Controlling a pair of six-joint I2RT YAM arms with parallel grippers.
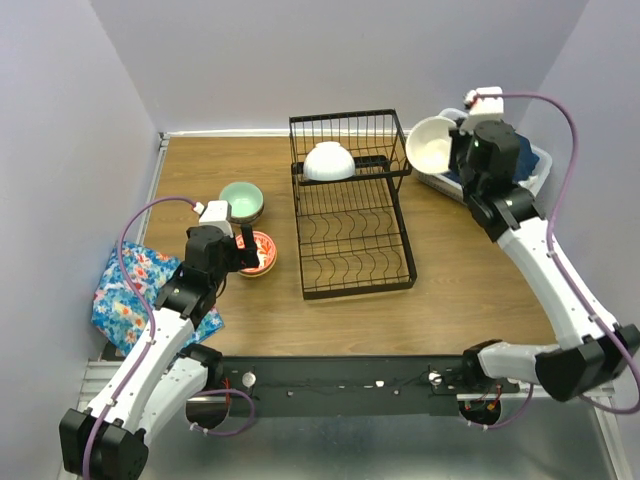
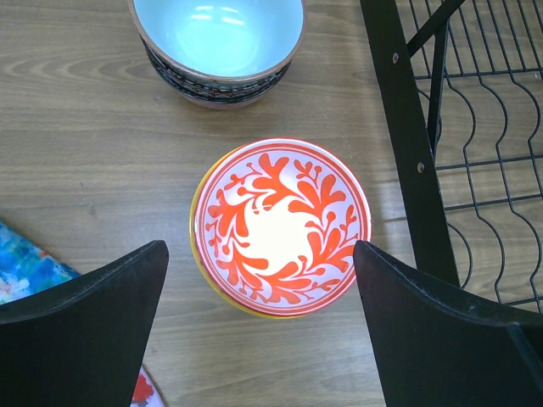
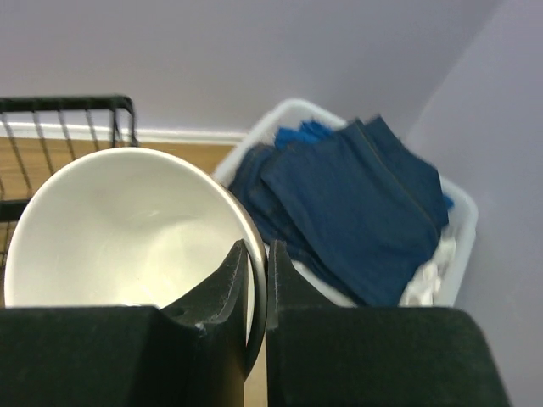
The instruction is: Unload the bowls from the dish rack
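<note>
The black wire dish rack [image 1: 352, 232] stands mid-table; one white bowl [image 1: 328, 161] sits upside down on its raised shelf. My right gripper [image 1: 458, 152] is shut on the rim of a beige bowl [image 1: 431, 143], held in the air right of the rack; its pale inside shows in the right wrist view [image 3: 119, 229]. My left gripper [image 1: 250, 254] is open just above a red-patterned bowl [image 2: 280, 225] nested in a yellow-rimmed one, on the table left of the rack. A mint-green bowl [image 2: 219, 38] is stacked on another beyond it.
A white basket [image 3: 454, 246] of blue cloths [image 3: 356, 203] stands at the back right, under my right arm. A flowered cloth [image 1: 135, 295] lies at the left table edge beneath my left arm. Walls close in on three sides.
</note>
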